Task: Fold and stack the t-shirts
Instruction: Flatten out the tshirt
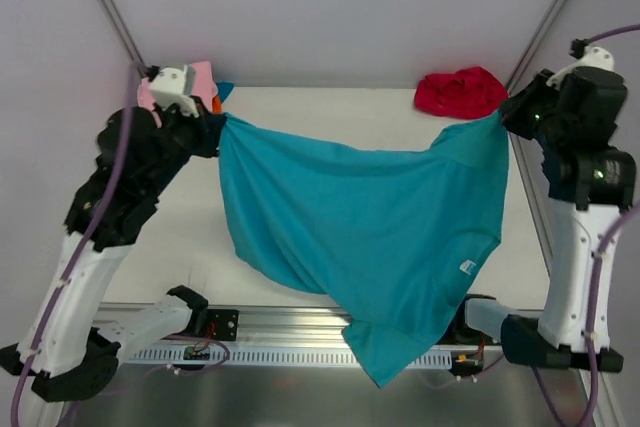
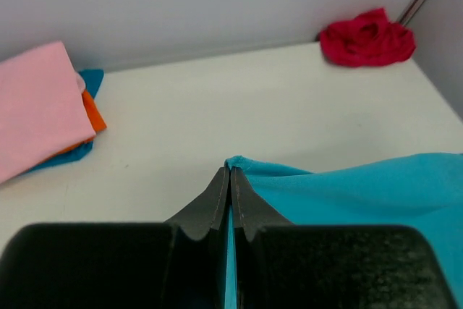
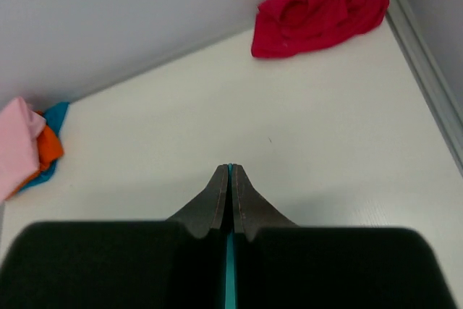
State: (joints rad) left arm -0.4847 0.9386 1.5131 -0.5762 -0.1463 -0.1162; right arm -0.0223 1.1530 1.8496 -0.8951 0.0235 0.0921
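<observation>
Left fingers (image 2: 215, 206) pinch a corner, seemingly the hem, and right fingers a sleeve of the soft, light teal cloth t-shirt (image 1: 370, 207) sagging between them; good holds.

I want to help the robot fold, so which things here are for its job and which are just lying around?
For the job: teal soft cloth t-shirt, stretched between the shut left gripper and right gripper; crumpled red cloth shirt; stacked folded pink shirt, orange shirt and blue shirt.
Just there: flat white table; silver metal rail by the arm bases.
</observation>
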